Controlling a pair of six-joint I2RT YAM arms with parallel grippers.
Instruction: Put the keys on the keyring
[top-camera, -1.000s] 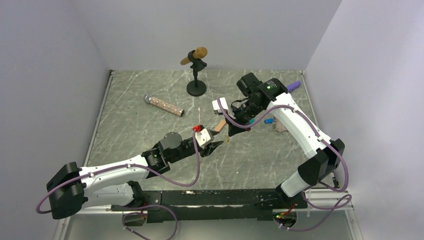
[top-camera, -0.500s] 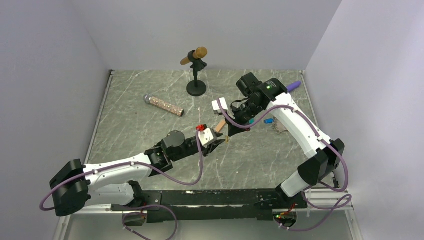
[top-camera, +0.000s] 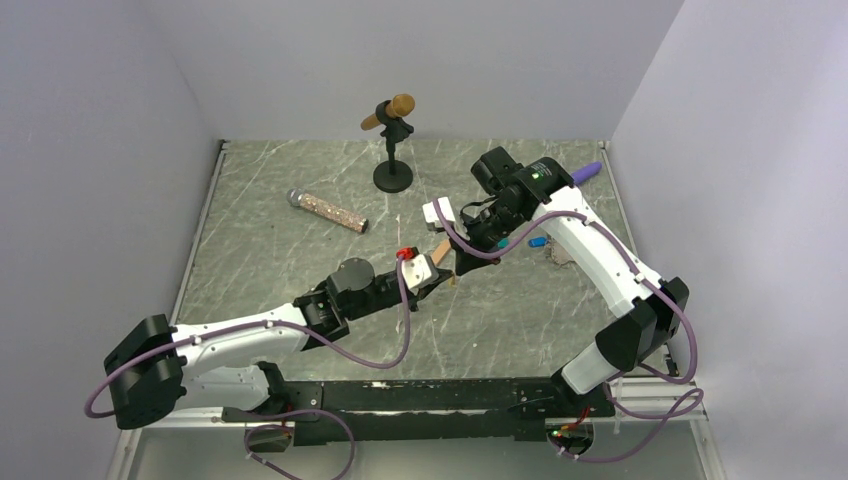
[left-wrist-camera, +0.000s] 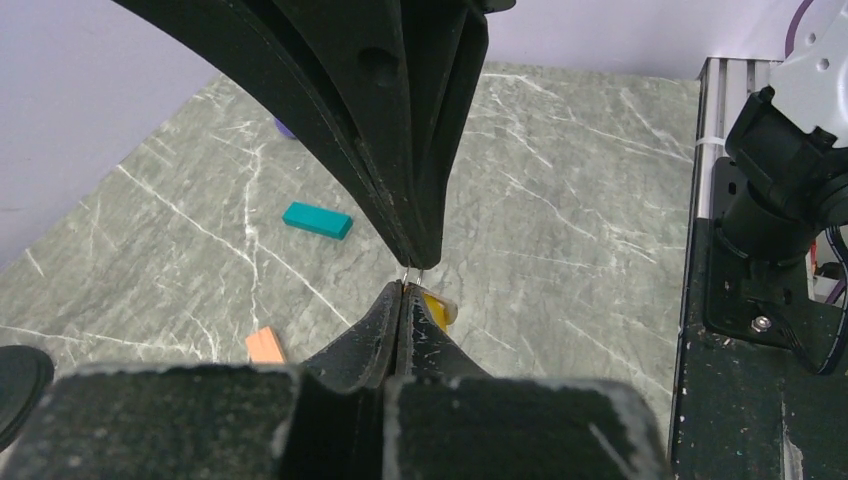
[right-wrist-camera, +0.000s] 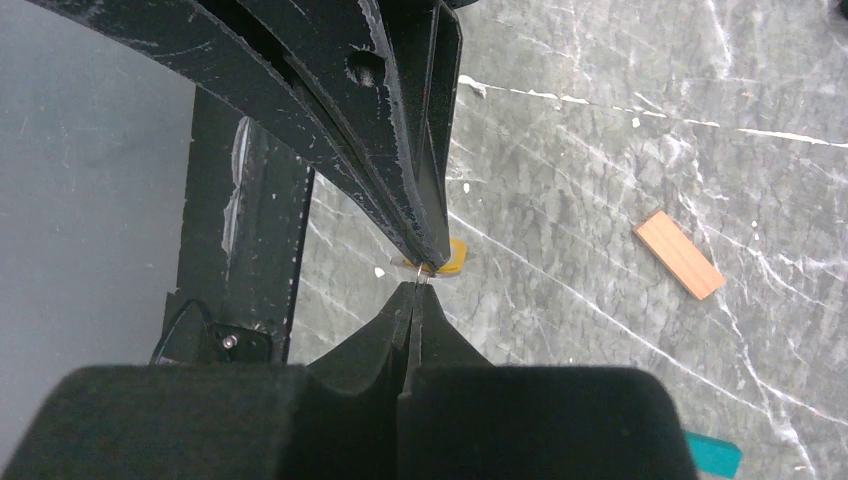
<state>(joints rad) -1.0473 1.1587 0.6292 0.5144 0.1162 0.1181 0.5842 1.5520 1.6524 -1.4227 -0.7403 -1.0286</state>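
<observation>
Closed just now: left gripper (left-wrist-camera: 404, 302) shut, tip to tip with right gripper (right-wrist-camera: 413, 300), also shut.
Yellow key (left-wrist-camera: 437, 307) beside left tips, over table (top-camera: 300, 270) middle; silvery ring (left-wrist-camera: 412, 268) between; threading probably underway.

Marbled grey table (top-camera: 250, 270) with glitter microphone (top-camera: 330, 211), stand (top-camera: 393, 178), orange block (right-wrist-camera: 679, 254), teal block (left-wrist-camera: 316, 220)

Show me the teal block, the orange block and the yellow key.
teal block (left-wrist-camera: 316, 220): left wrist view, top face.
orange block (right-wrist-camera: 679, 254): right wrist view, top face.
yellow key (right-wrist-camera: 455, 258): right wrist view, plastic head.
</observation>
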